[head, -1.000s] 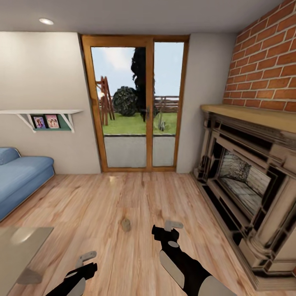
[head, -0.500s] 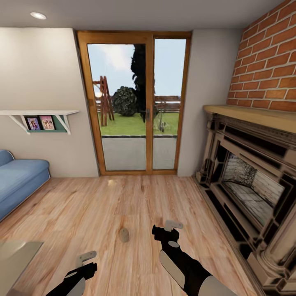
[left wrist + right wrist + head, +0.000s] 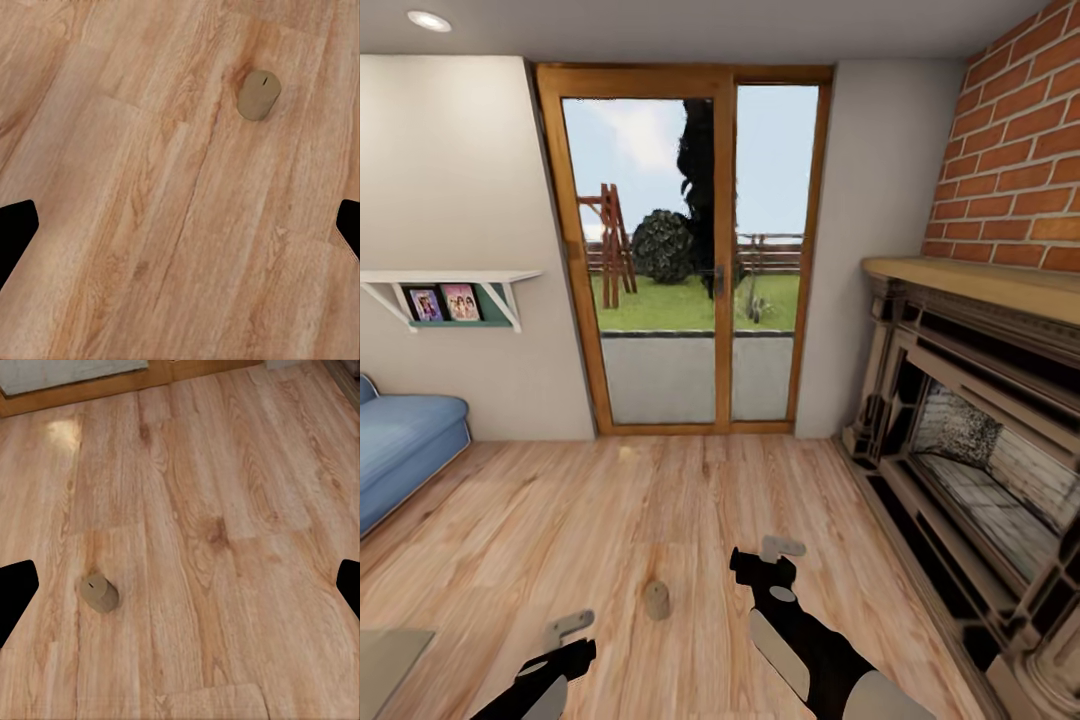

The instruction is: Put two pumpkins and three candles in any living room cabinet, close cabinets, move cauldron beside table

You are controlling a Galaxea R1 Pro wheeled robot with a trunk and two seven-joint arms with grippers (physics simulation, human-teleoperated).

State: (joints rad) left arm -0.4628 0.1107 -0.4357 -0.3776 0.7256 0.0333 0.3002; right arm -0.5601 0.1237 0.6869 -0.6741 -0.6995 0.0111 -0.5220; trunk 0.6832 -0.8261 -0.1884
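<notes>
left gripper (image 3: 568, 627) seen low over the floor (image 3: 560, 520), fingers spread, nothing held | right gripper (image 3: 782, 547) likewise spread and empty | candle (image 3: 656, 599) seen upright on the boards between both grippers, touched by neither | glass door (image 3: 680, 250) beyond, fireplace (image 3: 970, 420) off right gripper's side

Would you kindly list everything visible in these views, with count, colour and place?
candle: one, grey-beige, upright on the floor between the two arms.
floor: one, light wood planks.
glass door: one, two panes in an orange-brown wooden frame, far wall, garden beyond.
fireplace: one, dark with beige trim and a wooden mantel, at right.
brick wall: one, red, above the fireplace.
sofa: one, blue, at left.
shelf: one, white, left wall, holding two framed photos.
table: one corner, greyish, lower left.
ceiling light: one, white.
left pincer: black fingers, open, empty.
right pincer: black fingers, open, empty.
</notes>
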